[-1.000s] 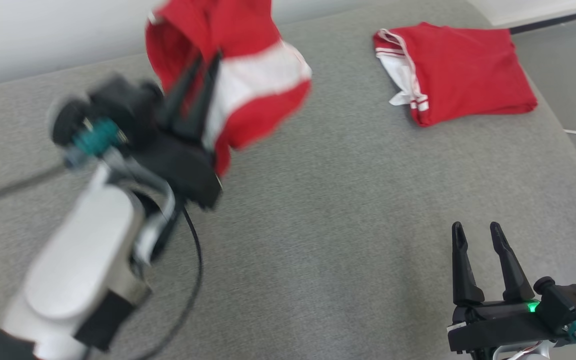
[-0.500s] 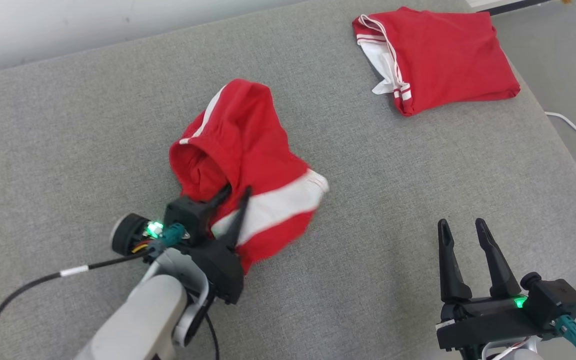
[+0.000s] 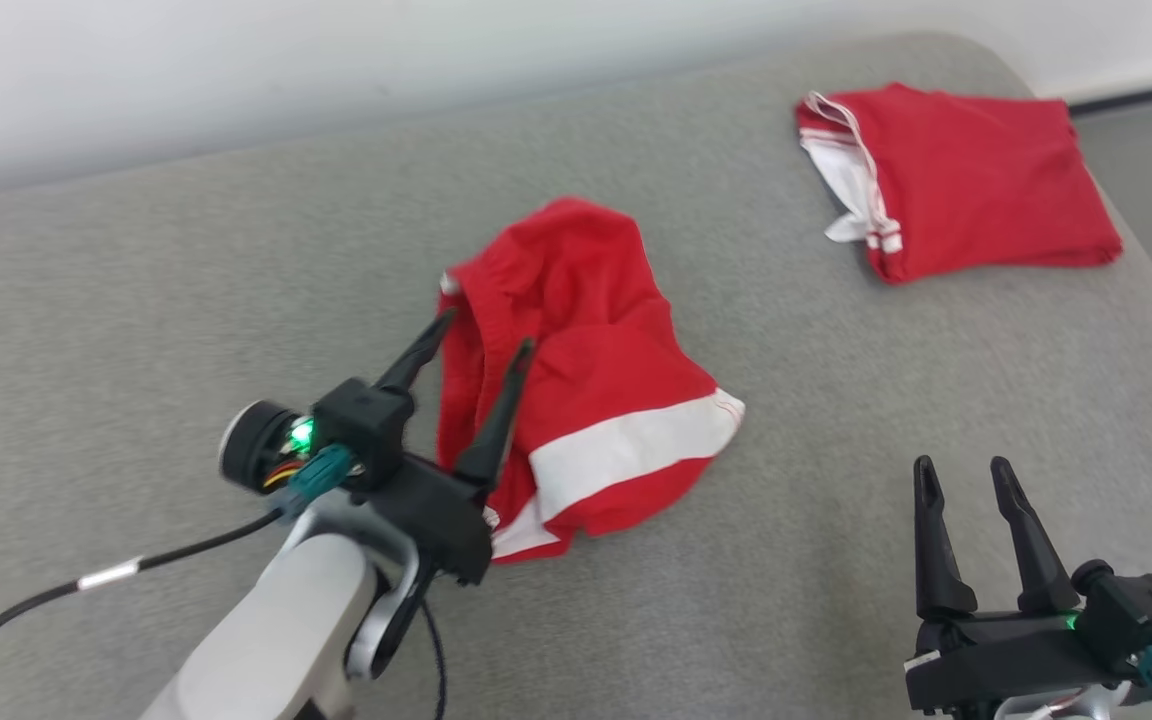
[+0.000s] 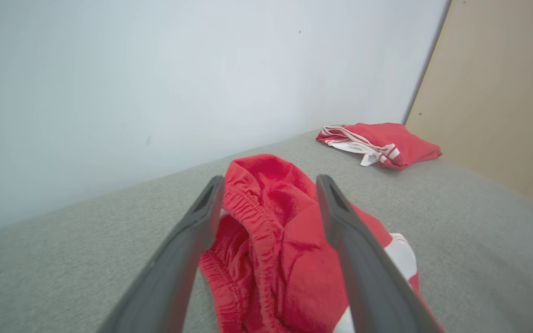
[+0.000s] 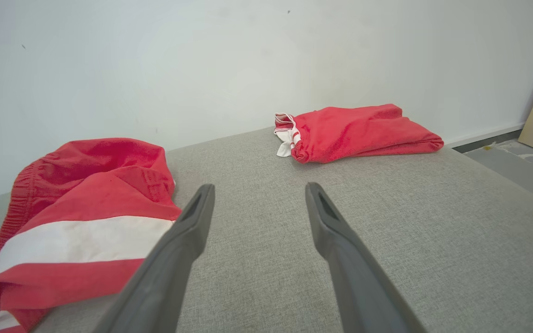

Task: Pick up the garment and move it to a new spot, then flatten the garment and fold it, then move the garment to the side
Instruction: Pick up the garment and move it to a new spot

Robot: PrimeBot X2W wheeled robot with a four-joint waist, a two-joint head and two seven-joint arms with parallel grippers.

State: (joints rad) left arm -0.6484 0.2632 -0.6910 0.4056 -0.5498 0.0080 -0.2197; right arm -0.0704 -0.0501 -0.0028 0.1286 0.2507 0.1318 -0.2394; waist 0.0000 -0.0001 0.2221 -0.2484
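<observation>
Your left tool [image 3: 488, 330] has let go and sprung wide, and the garment [image 3: 616, 400] has dropped in a crumpled heap mid-surface [image 3: 136, 300]. It lies straight ahead of that tool, waistband nearest, its length running toward your right tool [image 3: 962, 465], which stands wide, empty and well apart. No writing is readable.

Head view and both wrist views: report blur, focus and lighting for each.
Head view: slightly soft overall, the wall washed out pale, lighting even. Left wrist view: the jaws near the lens are out of focus, the crumpled garment between them sharper. Right wrist view: jaws soft, folded garment crisp, no glare.
</observation>
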